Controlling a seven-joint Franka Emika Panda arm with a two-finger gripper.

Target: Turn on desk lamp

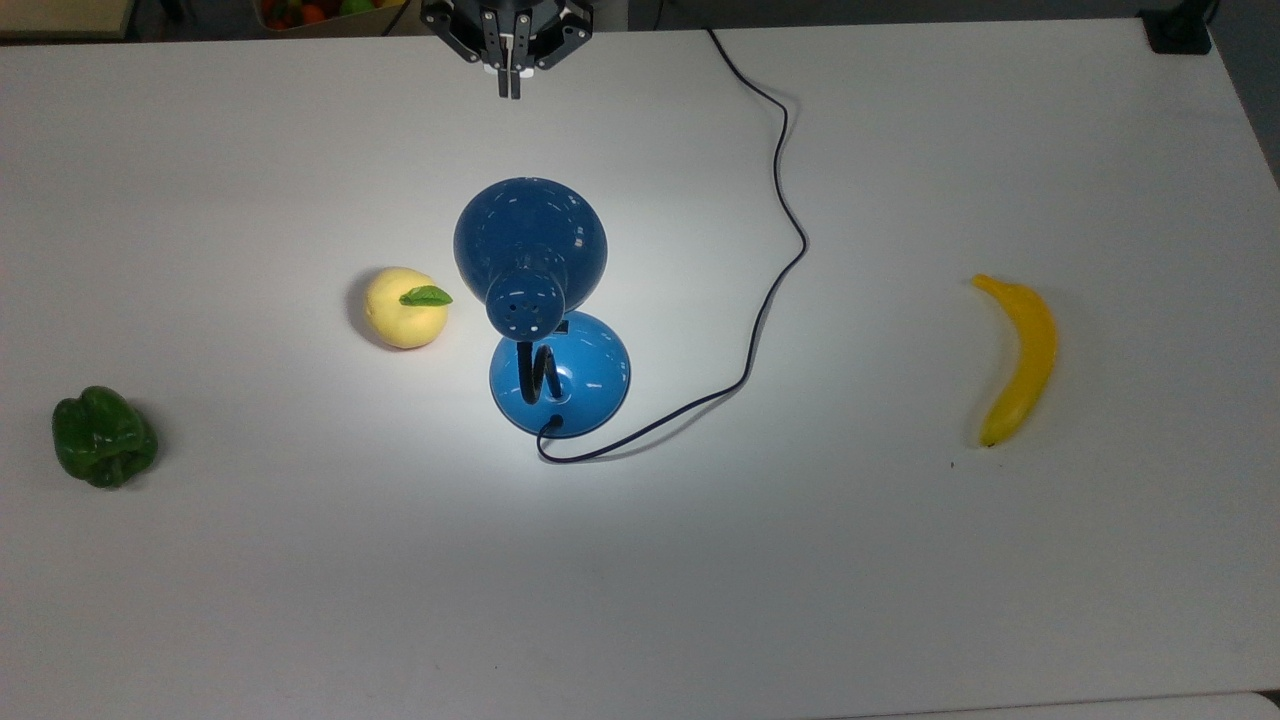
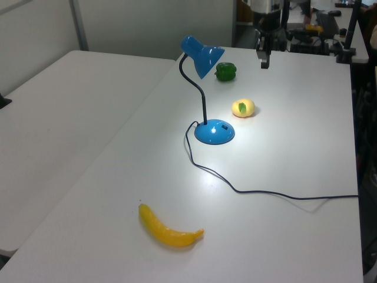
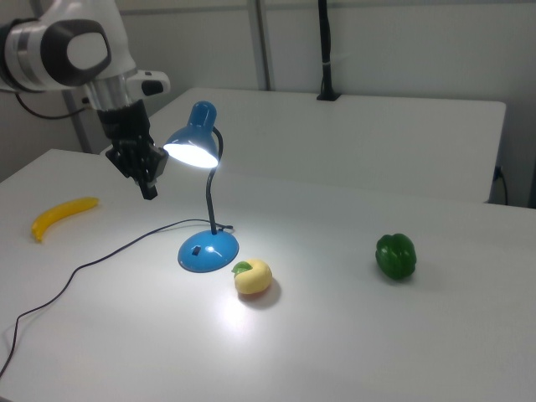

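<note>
1. Top view: the gripper (image 1: 509,88) is hanging at the top edge, pointing down over the white table (image 1: 900,560), with its two fingers pressed together and holding nothing. It is sitting well apart from the desk lamp (image 1: 532,258), which is standing mid-table with its dome shade above the round base and casting a bright pool of light on the table around it.
2. Top view, the surroundings: a yellow apple (image 1: 405,307) with a green leaf is lying just beside the lamp on the top view's left, a green pepper (image 1: 103,437) is sitting far out on that side, and a banana (image 1: 1018,358) is lying well off on the top view's right. The black cord (image 1: 775,270) is looping from the base up past the gripper's side.
3. Left view: the gripper (image 2: 264,62) is hanging above the far end of the table, clear of the lamp (image 2: 206,94). The pepper (image 2: 225,71) and apple (image 2: 243,108) are lying between them, the banana (image 2: 169,229) near the front.
4. Right view: the arm (image 3: 71,52) is reaching in from the right view's left, gripper (image 3: 150,191) pointing down beside the glowing shade of the lamp (image 3: 201,193) without touching it, above the cord (image 3: 100,261). The apple (image 3: 253,277) is lying just beside the base, the pepper (image 3: 395,255) off on the right view's right, the banana (image 3: 62,215) off on the left.
</note>
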